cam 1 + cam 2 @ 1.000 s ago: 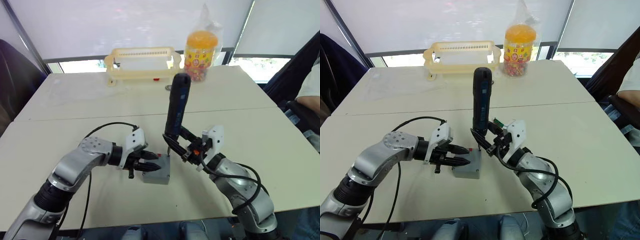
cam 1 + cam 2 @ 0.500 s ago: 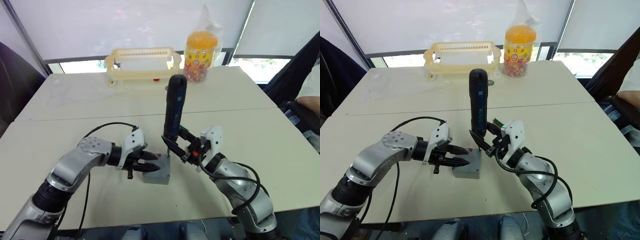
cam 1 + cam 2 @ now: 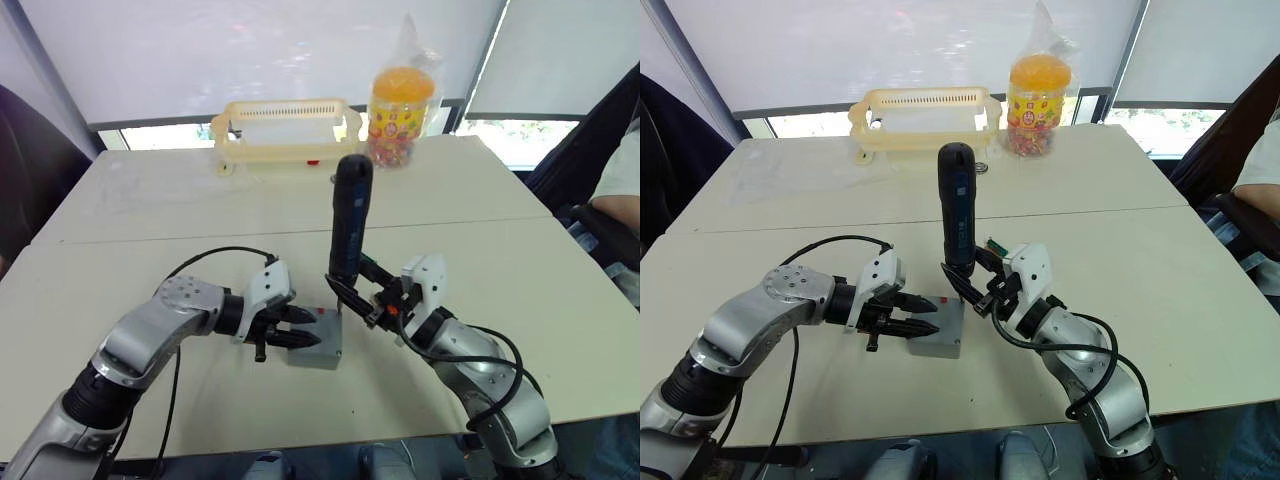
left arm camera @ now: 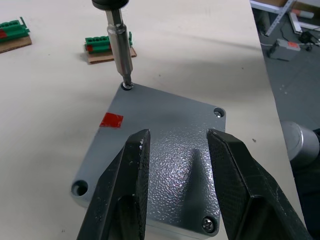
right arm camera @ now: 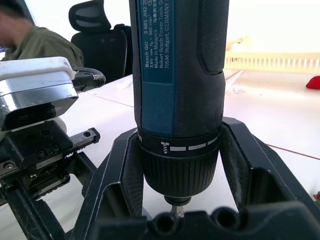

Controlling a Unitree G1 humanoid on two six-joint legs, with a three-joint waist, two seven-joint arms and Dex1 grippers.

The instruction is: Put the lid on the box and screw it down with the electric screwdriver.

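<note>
Nearest the robot, the left tool (image 3: 289, 333) lies low over the surface (image 3: 560, 300), its two black fingers (image 4: 125, 190) spread apart and held just above the lid (image 4: 165, 165). The lid already sits on the box (image 3: 318, 352), covering it, so the two read as one grey block near the front middle of the surface. A red mark (image 4: 111, 120) shows on the lid's top near one corner. Screw heads are visible in two of the lid's corners, and another corner shows only a hole (whether a screw sits deep in it cannot be told).

Just beside the box on the robot's right, the right tool (image 3: 372, 300) is clamped around the lower body of the electric screwdriver (image 3: 348, 222), one finger on each side of its black collar. The screwdriver stands nearly upright, leaning slightly, with its butt end pointing up and away from the robot. Its thin metal bit (image 4: 119, 45) comes down onto the lid's far corner, the tip sitting in that corner's screw recess.

Beyond the box, two small green blocks (image 4: 107, 42) lie on brown pads on the surface.

At the far edge stand a cream slotted basket (image 3: 285, 128) and, to its right, a clear jar with an orange lid (image 3: 400, 102) wrapped in a plastic bag.
</note>
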